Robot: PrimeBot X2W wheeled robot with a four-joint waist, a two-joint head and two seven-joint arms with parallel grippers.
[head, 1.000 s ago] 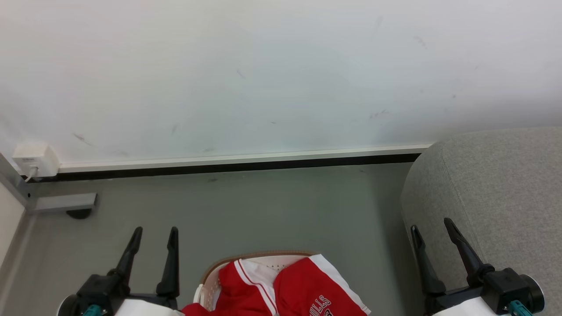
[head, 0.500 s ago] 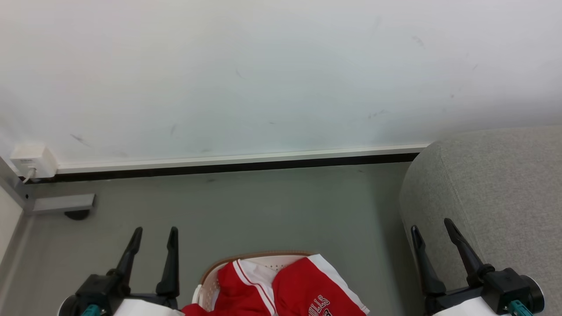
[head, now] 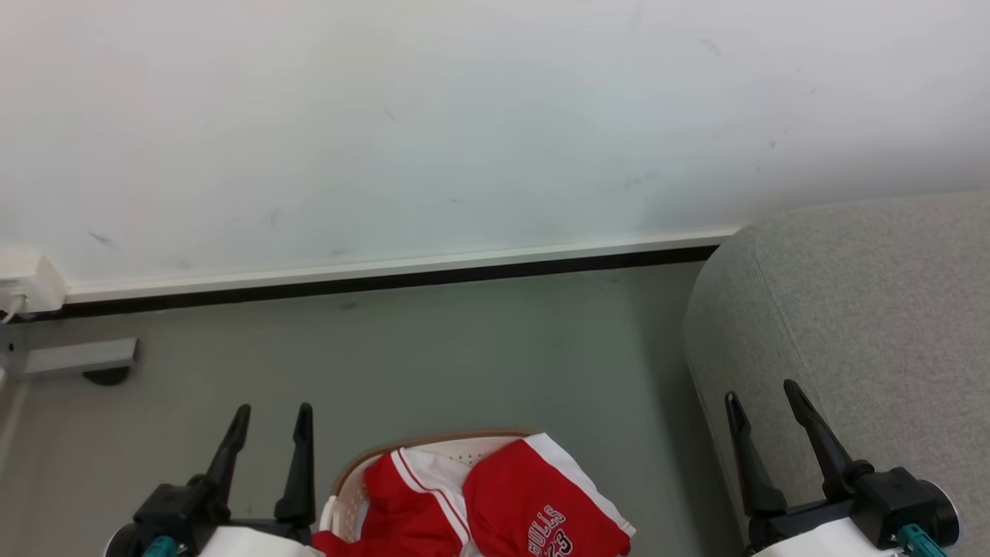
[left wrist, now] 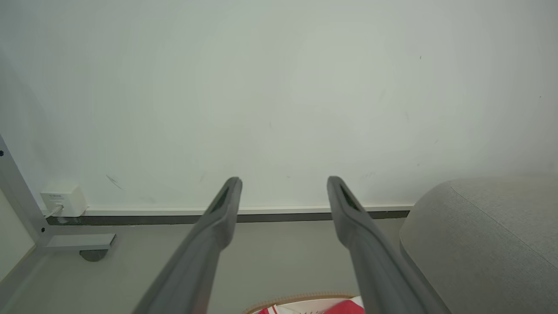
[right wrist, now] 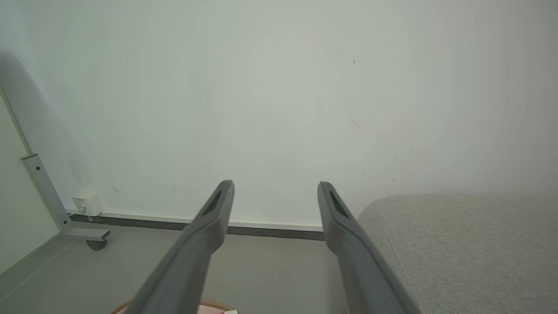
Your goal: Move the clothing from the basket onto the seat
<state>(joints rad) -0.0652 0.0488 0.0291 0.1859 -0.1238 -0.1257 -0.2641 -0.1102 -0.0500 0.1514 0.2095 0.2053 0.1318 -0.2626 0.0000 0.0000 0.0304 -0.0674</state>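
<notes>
Red clothing (head: pixel 495 503) with white trim and Bulls lettering lies heaped in the cream basket (head: pixel 352 495) at the bottom centre of the head view; a strip of it (left wrist: pixel 344 308) peeks into the left wrist view. The light-grey seat (head: pixel 866 309) fills the right side, also seen in the left wrist view (left wrist: pixel 492 231) and right wrist view (right wrist: pixel 462 248). My left gripper (head: pixel 271 410) stands open left of the basket, nothing between its fingers. My right gripper (head: pixel 762 391) is open too, in front of the seat's rounded corner.
A white wall with a pale baseboard (head: pixel 387 267) runs across the back. A white socket box (head: pixel 23 282) and a grey metal frame foot (head: pixel 73 357) sit at the far left. Grey floor (head: pixel 464 348) lies between basket and wall.
The whole head picture has shifted left and slightly up, so the camera moved. More of the clothing and seat shows now. Both grippers stay open in the same pose.
</notes>
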